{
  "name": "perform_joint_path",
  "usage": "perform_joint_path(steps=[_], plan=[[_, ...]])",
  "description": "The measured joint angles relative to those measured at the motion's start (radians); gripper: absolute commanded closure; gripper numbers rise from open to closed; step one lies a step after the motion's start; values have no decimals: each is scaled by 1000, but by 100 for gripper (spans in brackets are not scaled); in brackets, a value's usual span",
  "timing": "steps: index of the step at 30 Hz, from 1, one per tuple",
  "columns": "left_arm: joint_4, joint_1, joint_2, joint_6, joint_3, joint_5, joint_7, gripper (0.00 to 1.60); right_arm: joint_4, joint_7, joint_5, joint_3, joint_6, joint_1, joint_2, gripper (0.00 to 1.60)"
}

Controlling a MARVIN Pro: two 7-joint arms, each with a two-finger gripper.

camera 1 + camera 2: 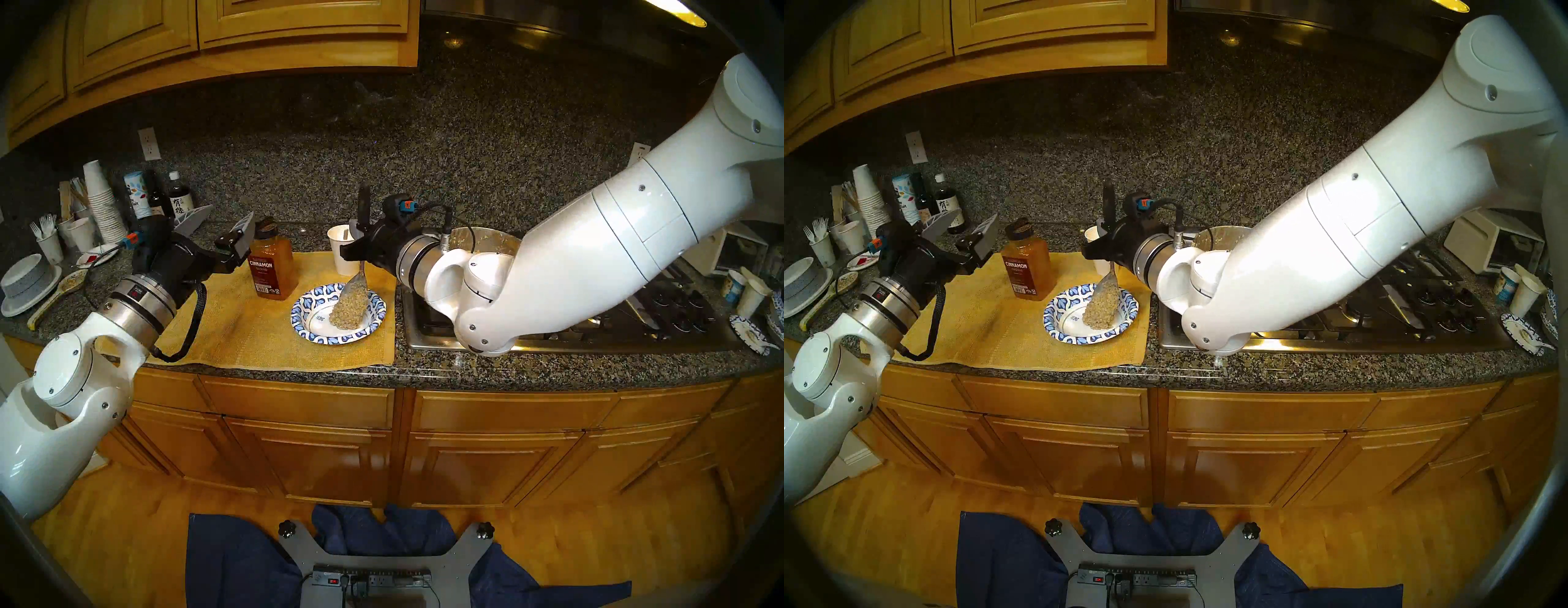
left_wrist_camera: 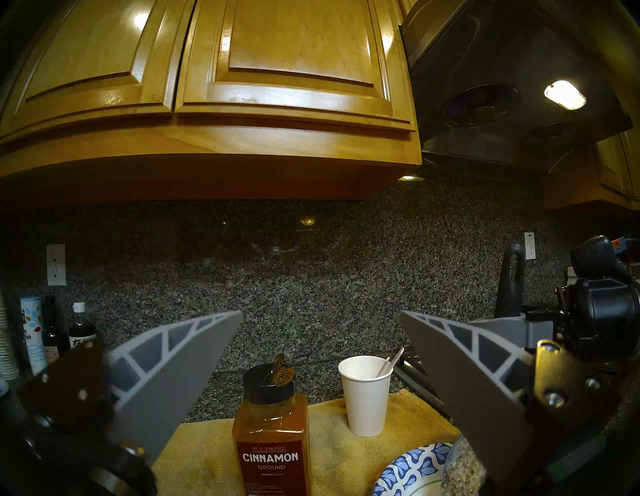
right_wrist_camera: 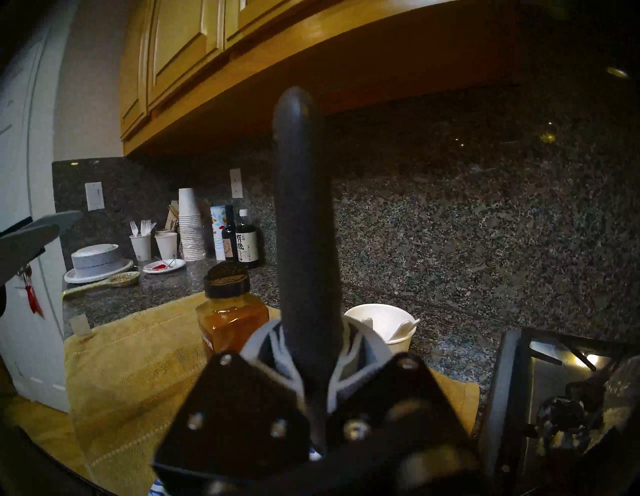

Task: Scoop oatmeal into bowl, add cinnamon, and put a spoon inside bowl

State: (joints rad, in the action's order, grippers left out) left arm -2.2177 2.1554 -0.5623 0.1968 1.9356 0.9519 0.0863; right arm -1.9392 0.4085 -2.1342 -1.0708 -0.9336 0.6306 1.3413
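The blue-and-white leaf-rimmed paper bowl [image 1: 306, 312] [image 1: 1055, 316] sits on a yellow cloth [image 1: 237, 322]. My right gripper [image 1: 360, 248] [image 3: 308, 350] is shut on the black handle [image 3: 301, 225] of a metal serving spoon [image 1: 355, 283]. The spoon tips down over the bowl, and a lump of oatmeal [image 1: 345, 312] [image 1: 1100, 312] reaches from it into the bowl. Left of the bowl stands the cinnamon bottle [image 1: 271, 267] [image 2: 272, 446], its cap flap up. My left gripper [image 1: 231, 214] [image 2: 320, 315] is open, just left of and above the bottle. The white plastic spoon [image 2: 390, 363] stands in a paper cup [image 2: 365, 395].
A metal pot [image 1: 483, 240] sits on the stove [image 1: 636, 314] behind my right forearm. At the back left are stacked cups [image 1: 102, 208], dark bottles [image 1: 180, 199], forks in a cup, grey bowls [image 1: 27, 282] and a yellowish spoon. More cups stand at the far right.
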Motion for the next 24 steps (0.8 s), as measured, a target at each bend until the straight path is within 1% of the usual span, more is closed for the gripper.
perform_joint_path(steps=[8,12,18,24], plan=[[0,0,0,0,0,0,0,0,-1,42,57,8,-2,23,17,160],[0,0,0,0,0,0,0,0,0,62,103,1,-3,41,26,160],[0,0,0,0,0,0,0,0,0,107,206,-26,-5,58,58,160],[0,0,0,0,0,0,0,0,-1,186,339,-65,-6,54,104,160]])
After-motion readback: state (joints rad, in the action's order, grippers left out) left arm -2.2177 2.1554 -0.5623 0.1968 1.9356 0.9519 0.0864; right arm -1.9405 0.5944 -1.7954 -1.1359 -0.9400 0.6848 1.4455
